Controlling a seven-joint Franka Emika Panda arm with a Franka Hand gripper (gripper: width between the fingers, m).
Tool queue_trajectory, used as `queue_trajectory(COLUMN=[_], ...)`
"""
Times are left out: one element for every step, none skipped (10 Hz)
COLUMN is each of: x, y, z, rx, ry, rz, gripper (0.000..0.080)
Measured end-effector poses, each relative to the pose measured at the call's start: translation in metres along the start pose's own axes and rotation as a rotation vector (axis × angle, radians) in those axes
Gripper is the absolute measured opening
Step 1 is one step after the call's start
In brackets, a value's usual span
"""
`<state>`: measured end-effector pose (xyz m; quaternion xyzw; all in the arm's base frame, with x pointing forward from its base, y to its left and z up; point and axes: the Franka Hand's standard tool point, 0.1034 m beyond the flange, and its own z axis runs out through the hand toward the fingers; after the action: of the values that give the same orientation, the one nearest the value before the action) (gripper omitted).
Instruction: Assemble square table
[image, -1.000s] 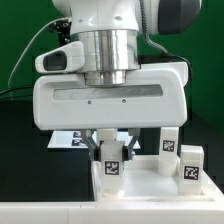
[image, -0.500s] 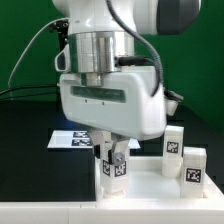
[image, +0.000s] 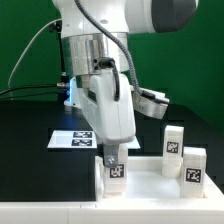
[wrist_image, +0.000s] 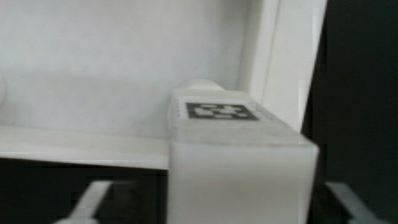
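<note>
Pretty bright and even in the exterior view, no hard shadows. Shiny highlights on the glossy white robot arm (image: 100, 40), while the black worktop (image: 30, 120) swallows light and stays flat. Blue glow near the arm's side. Low-res and a bit soft overall. Wrist view dimmer, greyish, noticeably blurry; close-up leg (wrist_image: 240, 150) out of focus, tag smeared, dark edges lacking detail.

Count, ext. view: 1 robot arm (image: 100, 60) w/ 1 gripper (image: 111, 158); 1 square slab (image: 150, 178), white, raised rim; 3 tagged legs visible: 1 leg under gripper (image: 116, 174), 2 legs at the exterior view's right (image: 173, 142) (image: 192, 166); 1 marker board (image: 72, 138); 1 black table (image: 30, 140). Wrist view: 1 leg (wrist_image: 240, 160), 1 tag on it; slab rim count unclear.
</note>
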<state>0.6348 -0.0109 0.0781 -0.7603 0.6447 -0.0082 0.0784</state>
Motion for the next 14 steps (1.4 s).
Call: queue_trajectory(x=[-0.0041,-0.0051,-0.0049,-0.0041,-0.0038,-0.0037,-0.0034,-0.0045,-0.0072,-0.0061,-0.0059,-0.0059,-0.0061,-0.0056], y=[-0.0015,-0.0039,-0.0071,-0.0066,-0.0063,-0.0062,-0.0063,-0.0075,-0.0069,-0.0069,-0.0067,-0.0066,-0.0066,-0.0063], z=[-0.0014,-0.0032,-0.0031,-0.0024,-0.0019,-0.0017,-0.0015,-0.0012,0.0001,-0.0001,0.0001,0.0002,0.0004,0.0005], rx=[-0.006,-0.003,0.021,0.018,0.016,0.014,0.009,-0.002,-0.006,-0.006,-0.006,-0.006,-0.005,-0.004], ry=[0.011,0.023,0.041,0.045,0.046,0.046,0.050,0.054,0.047,0.048,0.048,0.048,0.047,0.047], rz=[-0.204,-0.427,-0.550,-0.634,-0.715,-0.775,-0.883,-1.152,-1.249,-1.238,-1.212,-1.212,-1.186,-1.113], gripper=[0.0569,0.0624,0.0644,0.0644,0.0648,0.0648,0.0648,0.0648,0.0648,0.0648,0.0636,0.0636,0.0466,0.0285])
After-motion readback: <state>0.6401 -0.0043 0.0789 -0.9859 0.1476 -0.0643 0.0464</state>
